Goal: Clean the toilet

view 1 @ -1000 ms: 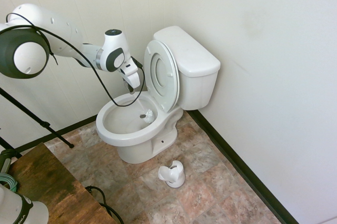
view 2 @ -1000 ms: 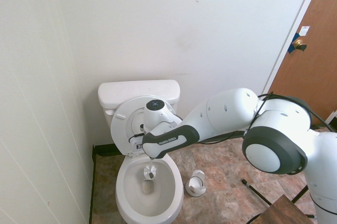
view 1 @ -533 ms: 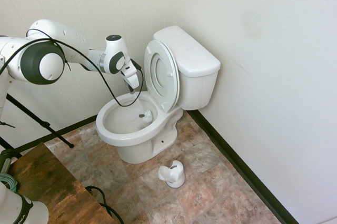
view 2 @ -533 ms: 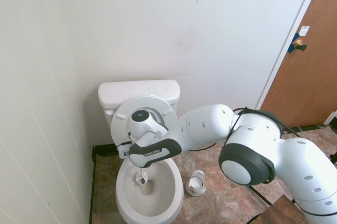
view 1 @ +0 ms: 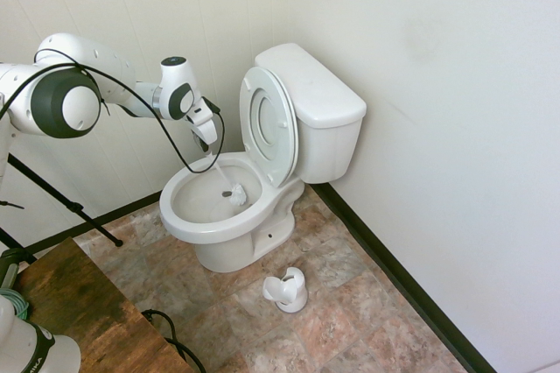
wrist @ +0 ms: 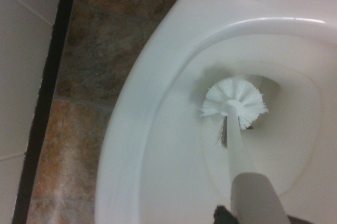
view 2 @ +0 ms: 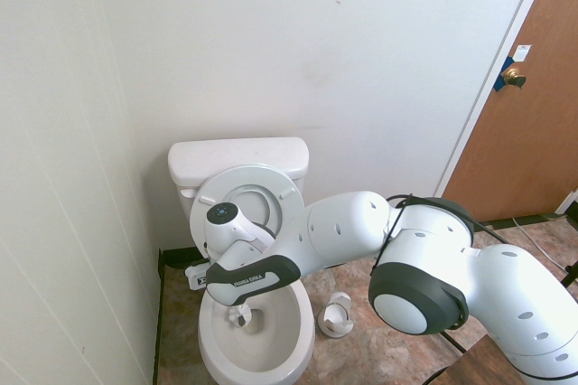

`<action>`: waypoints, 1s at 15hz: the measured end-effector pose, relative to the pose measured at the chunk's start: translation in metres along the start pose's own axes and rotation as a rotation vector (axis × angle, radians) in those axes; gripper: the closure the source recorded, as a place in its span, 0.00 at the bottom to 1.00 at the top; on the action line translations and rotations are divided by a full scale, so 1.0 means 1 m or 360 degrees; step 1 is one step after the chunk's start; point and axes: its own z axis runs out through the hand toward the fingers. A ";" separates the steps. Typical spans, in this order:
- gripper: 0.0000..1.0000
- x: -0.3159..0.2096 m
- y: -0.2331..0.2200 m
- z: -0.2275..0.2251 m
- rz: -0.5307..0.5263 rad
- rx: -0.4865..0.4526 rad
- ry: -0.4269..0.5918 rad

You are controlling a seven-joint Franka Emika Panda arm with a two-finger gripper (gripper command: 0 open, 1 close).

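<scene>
- Gripper found clamped shut on toilet brush handle, pointing straight down over the bowl.
- Toilet standing against the back wall in the corner, seat and lid raised against the smooth tank.
- Brush handle running steeply downward from the hand; white bristle head set low in the bowl, near the drain.
- Bowl directly beneath the hand: smooth glazed ceramic, oval.
- Brush holder on tiled floor, well apart.
</scene>
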 end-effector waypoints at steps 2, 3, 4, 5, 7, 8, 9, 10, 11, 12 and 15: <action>1.00 -0.020 0.008 0.000 -0.0037 -0.0028 -0.0026; 1.00 -0.030 0.013 0.000 -0.0054 -0.0043 -0.0043; 1.00 -0.039 0.019 0.001 -0.0073 -0.0057 -0.0059; 1.00 -0.046 0.025 0.002 -0.0089 -0.0071 -0.0075; 1.00 -0.056 0.038 0.004 -0.0123 -0.0101 -0.0095; 1.00 -0.057 0.044 0.005 -0.0138 -0.0112 -0.0100; 1.00 -0.058 0.050 0.005 -0.0153 -0.0128 -0.0107; 1.00 -0.058 0.056 0.007 -0.0172 -0.0143 -0.0126; 1.00 -0.059 0.061 0.008 -0.0196 -0.0161 -0.0149; 1.00 -0.059 0.067 0.008 -0.0215 -0.0183 -0.0172; 1.00 -0.053 0.082 0.012 -0.0253 -0.0246 -0.0232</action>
